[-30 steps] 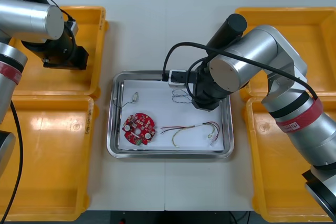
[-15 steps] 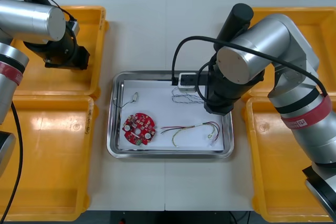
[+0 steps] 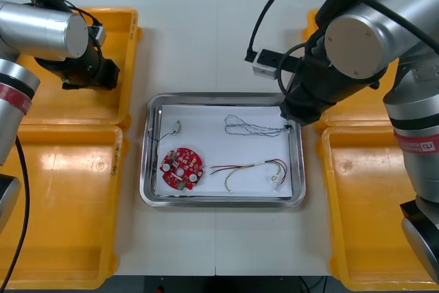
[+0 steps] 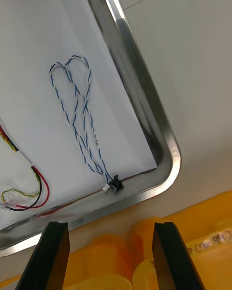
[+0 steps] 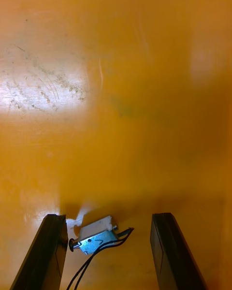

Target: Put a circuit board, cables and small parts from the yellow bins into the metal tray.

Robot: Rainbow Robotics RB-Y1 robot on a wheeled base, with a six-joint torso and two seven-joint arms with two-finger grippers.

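Observation:
The metal tray [image 3: 156,198], white inside, holds a round red circuit board [image 3: 182,167], a red and yellow cable [image 3: 250,168], a twisted blue and white cable [image 3: 254,127] and a small metal part [image 3: 175,127]. My right gripper [image 4: 111,253] stands open and empty above the tray's far right corner [image 4: 166,174], and the blue and white cable [image 4: 79,111] lies loose beyond its fingers. My left gripper [image 5: 108,249] hangs open low in the far left yellow bin [image 3: 127,66]. A small metal part with black wires [image 5: 94,234] lies between its fingers.
Yellow bins flank the tray, two on each side: near left [image 3: 62,204], near right [image 3: 370,224] and far right [image 3: 405,29]. My right arm [image 3: 357,39] reaches over the gap between tray and right bins. The bin floor [image 5: 121,77] ahead of the left fingers is bare.
My right arm has pulled up and back to the right, off the tray, leaving the blue and white cable lying inside. The left arm has barely shifted.

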